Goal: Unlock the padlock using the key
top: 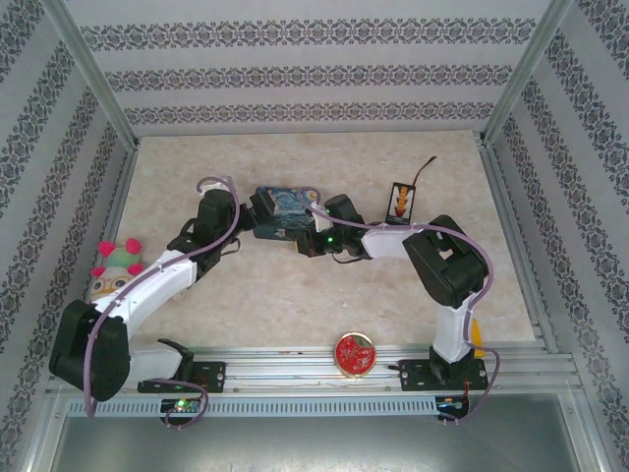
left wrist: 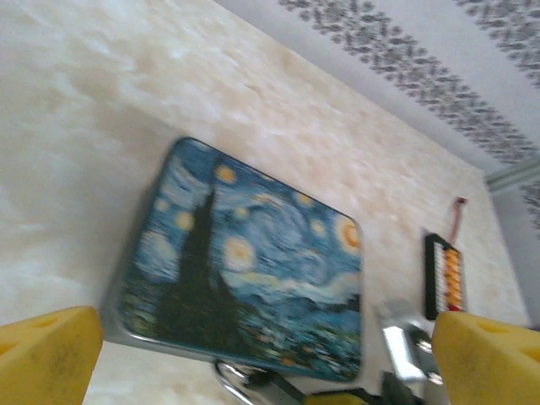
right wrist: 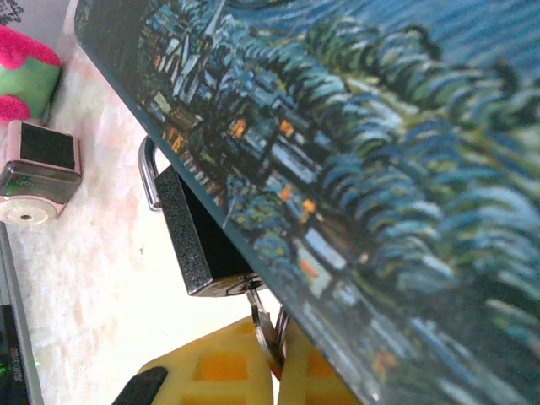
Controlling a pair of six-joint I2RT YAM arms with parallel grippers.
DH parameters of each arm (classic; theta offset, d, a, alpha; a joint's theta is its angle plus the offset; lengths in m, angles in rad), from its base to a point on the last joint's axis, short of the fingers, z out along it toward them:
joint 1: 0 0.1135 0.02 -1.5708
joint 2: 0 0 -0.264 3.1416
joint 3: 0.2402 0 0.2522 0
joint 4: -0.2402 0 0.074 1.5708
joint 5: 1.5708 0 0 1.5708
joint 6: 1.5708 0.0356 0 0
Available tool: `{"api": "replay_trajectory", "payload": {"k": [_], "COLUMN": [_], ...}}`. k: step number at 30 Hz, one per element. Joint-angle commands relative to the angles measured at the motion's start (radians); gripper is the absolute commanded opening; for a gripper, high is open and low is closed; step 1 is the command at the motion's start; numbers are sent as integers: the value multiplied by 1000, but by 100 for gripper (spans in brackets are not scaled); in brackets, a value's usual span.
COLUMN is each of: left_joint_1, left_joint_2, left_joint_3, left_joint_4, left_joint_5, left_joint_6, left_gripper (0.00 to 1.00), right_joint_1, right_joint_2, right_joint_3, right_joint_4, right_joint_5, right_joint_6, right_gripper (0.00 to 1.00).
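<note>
1. Top external view. The left arm (top: 157,280) rises from its base at 7 o'clock and stretches well above the table toward 1 o'clock. Its wrist ends at the 9 o'clock edge of the painted tin (top: 285,209), which lies on the table (top: 295,305) just above centre. The right arm (top: 447,265) stands up from its base at 5 o'clock, bends at the elbow and reaches toward 9 o'clock, with its wrist at the tin's 5 o'clock corner. A plush toy (top: 118,261) sits at 9 o'clock, a red round object (top: 354,352) at 6 o'clock and a small black box (top: 401,202) at 2 o'clock.
2. Left wrist view. The left gripper (left wrist: 266,337) looks down on the tin. Its yellow fingers (left wrist: 46,359) sit at 7 and 5 o'clock, spread wide and holding nothing. The silvery shackle of the padlock (left wrist: 232,378) peeps out, blurred, at the tin's 6 o'clock edge.
3. Right wrist view. The right gripper (right wrist: 274,363) sits at 6 o'clock with its fingers pressed together on the key (right wrist: 267,325). The key runs up to the padlock's lower end; whether it is seated in the keyhole cannot be told. The dark padlock body lies left of centre on the table, shackle toward 11 o'clock, and the tin's edge crosses over its right side. A silvery block (right wrist: 38,173) rests at 9 o'clock.
</note>
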Motion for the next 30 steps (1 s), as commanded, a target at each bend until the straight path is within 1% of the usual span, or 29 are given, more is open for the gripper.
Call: {"api": "replay_trajectory", "payload": {"k": [1,5,9,11,15,16,20,24,26,30], "left_joint_1": [37,70,74,75,76,75,68,43,20,-21], "left_joint_2": [63,165,250,284,328,336,354,348,336,298], "left_joint_3": [29,60,112,137,153,150,119,73,49,-2], "left_joint_4": [-67,-10,23,16,5,6,42,73,89,120], "left_joint_5": [-4,77,140,142,149,157,224,247,251,238], "left_joint_6": [105,144,189,207,228,227,189,150,129,81], "left_gripper": [99,99,99,96,84,81,66,63,59,58], "right_joint_1": [-6,-7,-6,-7,-17,-22,-46,-66,-77,-91], "right_joint_2": [1,-7,-7,-4,2,2,4,-1,-9,-36], "right_joint_3": [-5,-24,-17,-9,9,11,22,29,25,-4], "right_joint_4": [42,37,18,10,-4,-7,-16,-35,-46,-62], "right_joint_5": [-2,38,75,96,124,127,123,119,122,139], "right_joint_6": [27,31,23,21,17,16,8,-2,-5,-9], "right_gripper": [0,0,0,0,0,0,0,2,2,5]}}
